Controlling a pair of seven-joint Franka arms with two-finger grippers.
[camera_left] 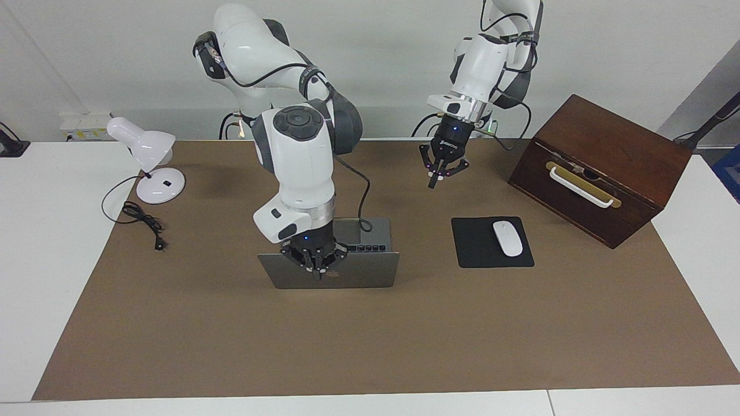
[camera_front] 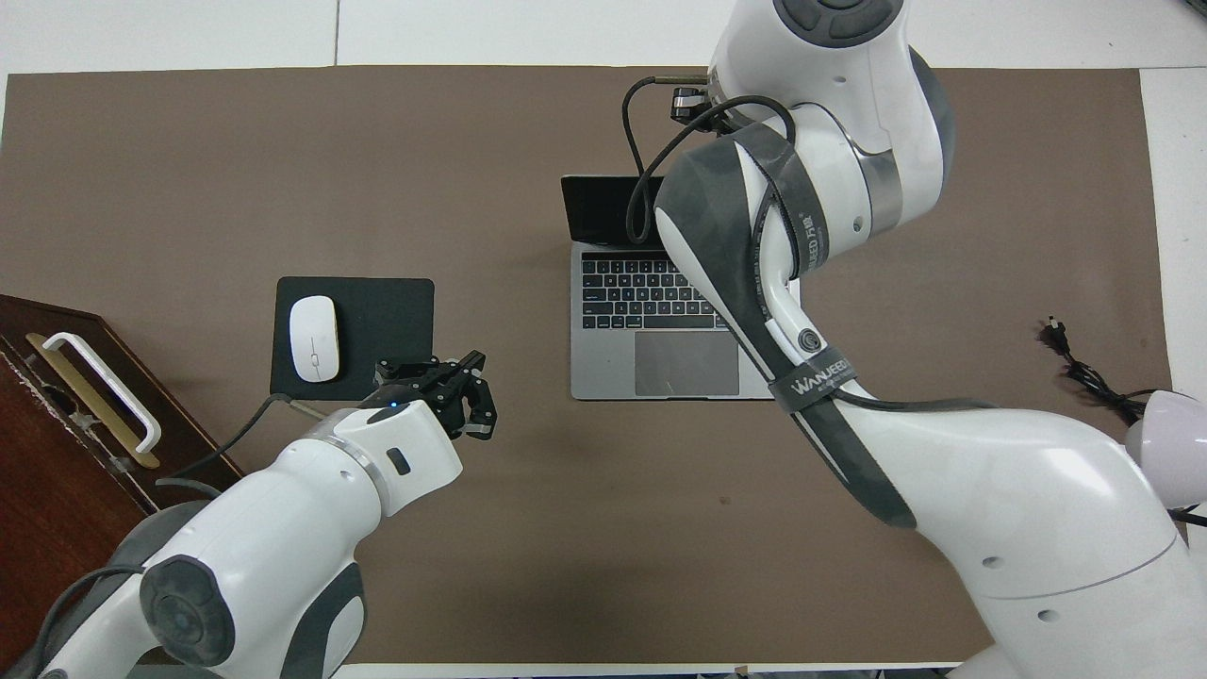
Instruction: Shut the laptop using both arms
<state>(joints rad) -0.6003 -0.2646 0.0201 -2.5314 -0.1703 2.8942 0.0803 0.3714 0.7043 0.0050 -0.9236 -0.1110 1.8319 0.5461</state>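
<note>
The silver-grey laptop (camera_left: 358,270) stands open on the brown mat, with its lid's outer face turned away from the robots. Its keyboard and trackpad show in the overhead view (camera_front: 651,292). My right gripper (camera_left: 316,269) is shut and points down at the lid's outer face, just below its top edge and beside the dark logo. I cannot tell if it touches the lid. In the overhead view the right arm hides it. My left gripper (camera_left: 437,178) is shut and empty, up in the air over the bare mat between the laptop and the mouse pad; it also shows in the overhead view (camera_front: 469,391).
A black mouse pad (camera_left: 480,251) with a white mouse (camera_left: 507,238) lies toward the left arm's end. A brown wooden box (camera_left: 601,167) with a white handle stands beside it. A white desk lamp (camera_left: 147,153) and its black cord (camera_left: 141,219) are at the right arm's end.
</note>
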